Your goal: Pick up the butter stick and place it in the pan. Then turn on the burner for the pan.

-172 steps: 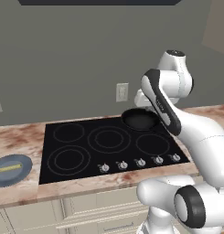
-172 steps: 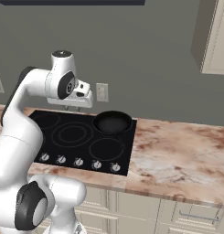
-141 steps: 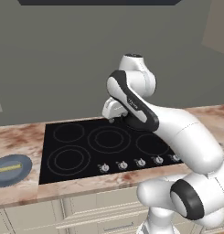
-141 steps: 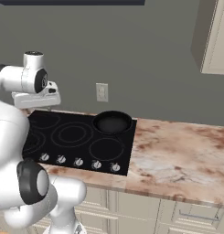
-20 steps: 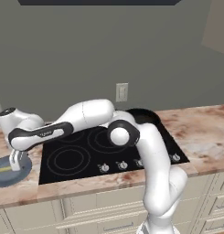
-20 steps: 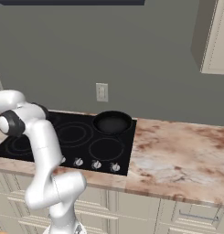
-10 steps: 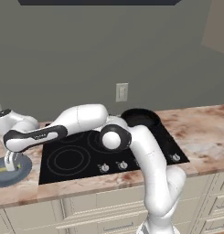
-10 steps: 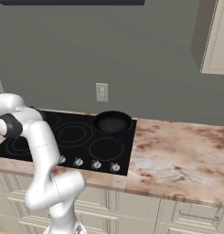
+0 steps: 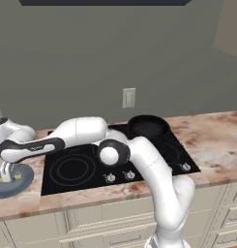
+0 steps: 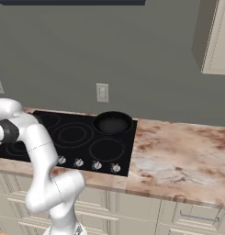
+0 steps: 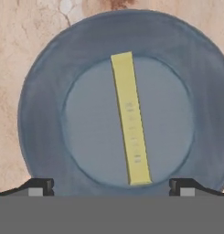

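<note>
Butter stick (image 11: 131, 119) lies flat across the middle of a blue-grey plate (image 11: 45, 82), on the counter (image 9: 23, 201) left of the cooktop (image 9: 86, 167). Gripper (image 11: 111, 185) hangs directly above, jaws spread wide, nothing held, one tip on each side of the stick. Step in hand: approach for the pick. Next: descend, straddle the bar's narrow width, close. Pan (image 9: 148, 125) sits on a rear burner, well apart.

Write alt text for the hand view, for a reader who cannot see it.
A pale-yellow butter stick lies across the middle of a round blue-grey plate, seen from directly above. The plate sits on a mottled beige counter, and the open gripper shows two dark fingertips at the bottom, either side of the stick's near end.
</note>
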You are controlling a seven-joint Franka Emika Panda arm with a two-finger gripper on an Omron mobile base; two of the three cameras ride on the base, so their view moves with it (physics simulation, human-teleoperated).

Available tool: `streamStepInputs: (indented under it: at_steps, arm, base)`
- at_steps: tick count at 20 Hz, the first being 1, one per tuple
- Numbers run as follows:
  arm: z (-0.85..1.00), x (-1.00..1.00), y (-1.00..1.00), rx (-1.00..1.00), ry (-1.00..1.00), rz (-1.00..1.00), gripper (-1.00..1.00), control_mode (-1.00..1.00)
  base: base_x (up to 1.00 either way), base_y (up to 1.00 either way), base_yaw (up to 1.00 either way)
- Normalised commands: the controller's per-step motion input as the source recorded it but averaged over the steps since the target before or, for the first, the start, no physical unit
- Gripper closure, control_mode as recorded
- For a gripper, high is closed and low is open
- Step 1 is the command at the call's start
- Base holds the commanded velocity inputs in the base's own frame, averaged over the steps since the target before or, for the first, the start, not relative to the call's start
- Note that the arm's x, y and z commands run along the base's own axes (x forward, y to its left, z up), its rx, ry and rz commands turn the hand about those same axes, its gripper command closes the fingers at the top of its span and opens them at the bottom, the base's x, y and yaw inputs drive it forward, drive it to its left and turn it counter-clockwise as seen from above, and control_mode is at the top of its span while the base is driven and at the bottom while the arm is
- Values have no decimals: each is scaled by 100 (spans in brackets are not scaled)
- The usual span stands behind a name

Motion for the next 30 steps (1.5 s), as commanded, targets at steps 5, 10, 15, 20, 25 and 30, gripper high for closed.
streamStepInputs:
  at_steps: [5, 10, 15, 20, 25, 30]
  arm:
    - [-20, 15, 21, 0, 2, 1, -100, -100]
    - [-10, 17, 11, 0, 2, 2, -100, -100]
    - [-8, 14, 5, 0, 2, 2, -100, -100]
    - [-16, 2, 8, 0, 3, 3, -100, -100]
    - [-13, 0, 7, 0, 2, 4, -100, -100]
    - [-15, 0, 7, 0, 3, 4, -100, -100]
  base:
    - [0, 0, 0]
    - [0, 0, 0]
    - [0, 0, 0]
    - [0, 0, 0]
    - [0, 0, 0]
    - [0, 0, 0]
